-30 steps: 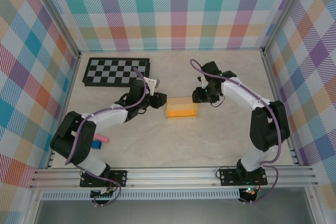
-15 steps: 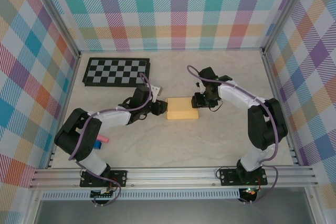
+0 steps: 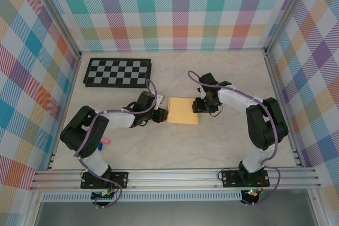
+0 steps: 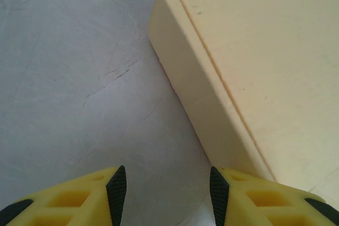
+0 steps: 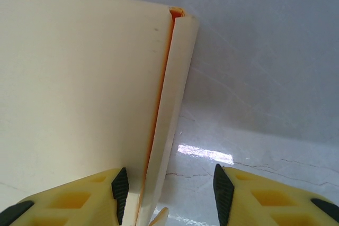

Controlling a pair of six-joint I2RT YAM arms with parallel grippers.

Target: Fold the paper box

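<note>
The paper box (image 3: 183, 110) is a small flat yellow-orange rectangle lying on the table between the two arms. My left gripper (image 3: 161, 113) sits low at its left side. In the left wrist view my left gripper (image 4: 168, 189) is open over bare table, its right finger beside the paper box (image 4: 265, 62) wall. My right gripper (image 3: 197, 107) is at the box's right edge. In the right wrist view my right gripper (image 5: 169, 189) is open, and the paper box (image 5: 79, 88) side flap runs between the jaws close to the left pad, with a wide gap to the right pad.
A black-and-white checkerboard (image 3: 117, 72) lies at the back left. A small pink and blue object (image 3: 104, 142) lies near the left arm's base. Plaid walls enclose the table on three sides, and an aluminium rail (image 3: 175, 175) runs along the front.
The box lid has gone from partly open, showing the orange inside, to folded down. Both grippers have dropped lower and closer to its left and right edges.
</note>
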